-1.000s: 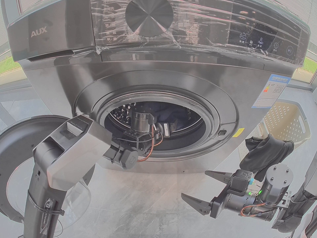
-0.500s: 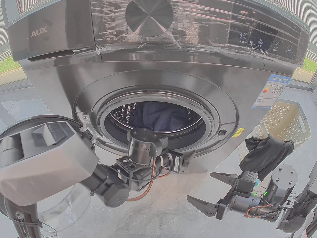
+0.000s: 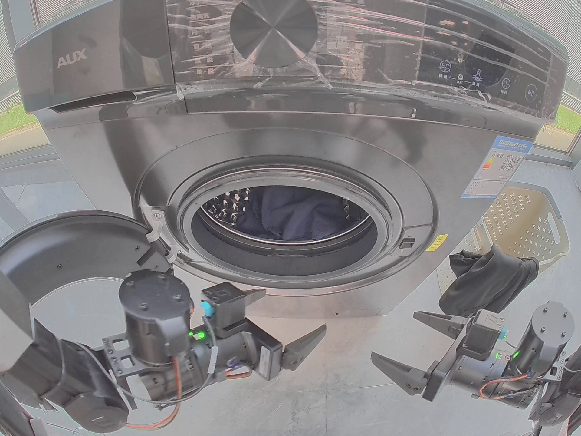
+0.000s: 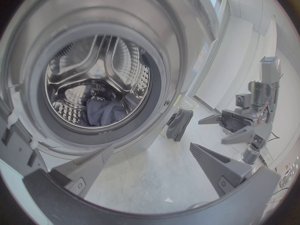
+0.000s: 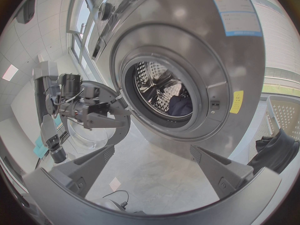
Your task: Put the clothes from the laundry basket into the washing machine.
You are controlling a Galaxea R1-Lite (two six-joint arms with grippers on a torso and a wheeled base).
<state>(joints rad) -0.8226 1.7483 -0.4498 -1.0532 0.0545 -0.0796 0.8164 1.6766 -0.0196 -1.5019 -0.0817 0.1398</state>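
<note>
Now the left claw and right claw hang wide open and empty before the washer. One blue cloth lies in the drum; a dark cloth hangs over the basket rim.

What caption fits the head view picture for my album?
Left gripper and right gripper open before the washer; blue cloth in its drum, dark cloth draped over the basket.

A laundry corner in a tiled room. A front-loading washing machine stands on pale floor tiles beside a laundry basket, with white ceiling tiles and windows around.
</note>
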